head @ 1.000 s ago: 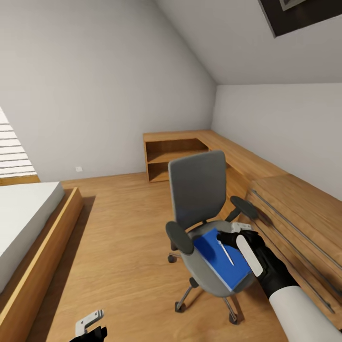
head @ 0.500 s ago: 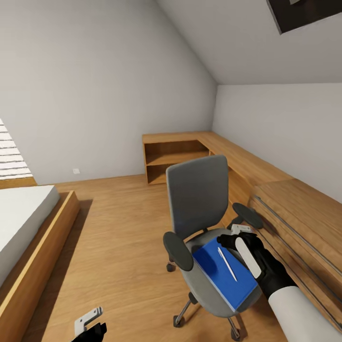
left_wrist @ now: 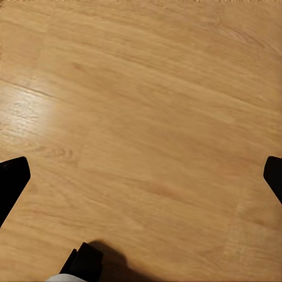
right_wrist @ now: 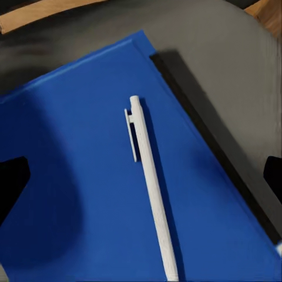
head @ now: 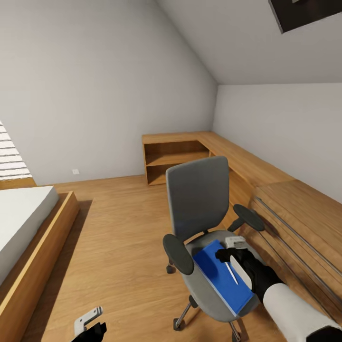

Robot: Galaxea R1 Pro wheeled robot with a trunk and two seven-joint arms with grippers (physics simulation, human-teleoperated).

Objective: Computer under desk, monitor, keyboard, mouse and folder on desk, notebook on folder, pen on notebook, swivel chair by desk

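1. Right hand (head: 232, 252) hangs just above the seat of the swivel chair (head: 199, 209), its fingers spread wide apart over a white pen (right_wrist: 151, 182).
2. That pen lies on the blue folder (head: 221, 275), which rests flat on the grey seat.
3. Left hand (head: 90, 322) sits low over the light wood floor (left_wrist: 141, 117), well away from the chair, fingers also apart and empty.
4. Low light-wood shelf units (head: 175, 156) stand behind the chair, and a bed (head: 23, 223) is at the room's left side.
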